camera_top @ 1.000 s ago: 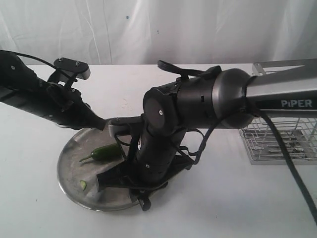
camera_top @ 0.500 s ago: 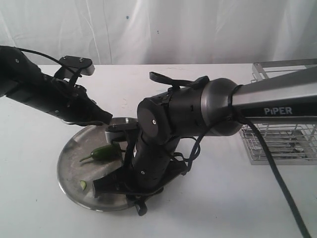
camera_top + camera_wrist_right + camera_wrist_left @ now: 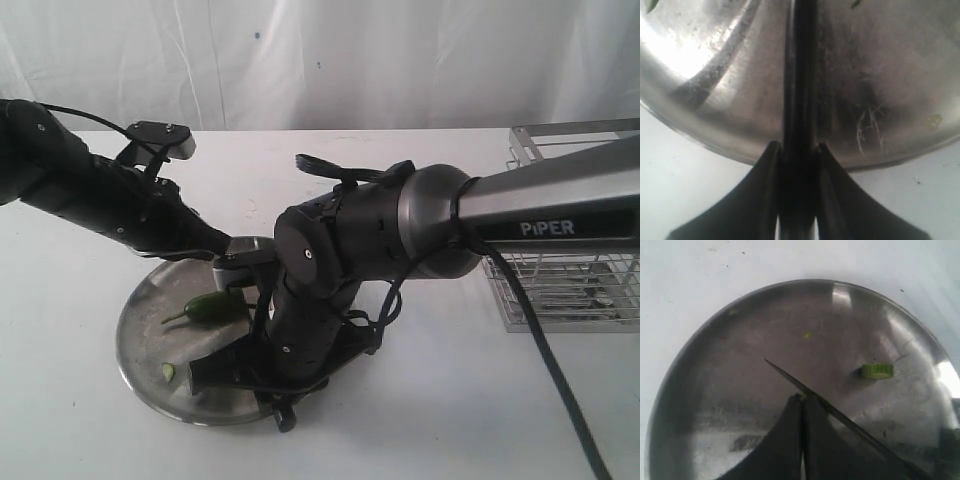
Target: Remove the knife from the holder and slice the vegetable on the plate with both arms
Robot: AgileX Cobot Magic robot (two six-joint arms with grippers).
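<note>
**Knife over plate: handling notes for blade and chili**

Knife (image 3: 799, 75): long, dark, stiff blade with black handle. Held by the right gripper (image 3: 796, 150), whose fingers are clamped on the handle from either side; the blade runs out over the plate (image 3: 700, 75). In the left wrist view the blade's thin edge and point (image 3: 790, 377) cross the plate's middle. Judged rigid and light; the handle is the only safe hold, and a smooth handle may twist in the pads under cutting load, so the clamp wants to sit square.

Vegetable (image 3: 205, 308): small dark green chili with thin curved stem, lying on the plate's far-left part, just beside the right arm's wrist. Judged light, waxy-skinned, round in section, so prone to roll or skid on polished steel. Best pinned at the stem end, clear of the cutting line.

Cut slice (image 3: 877, 371): one small green ring lying loose on the plate, apart from the chili.

Left gripper (image 3: 801, 405): fingertips pressed together with nothing between them, poised above the plate near the blade.

Holder (image 3: 570, 270): wire rack standing well apart to the right, knife already removed.
</note>
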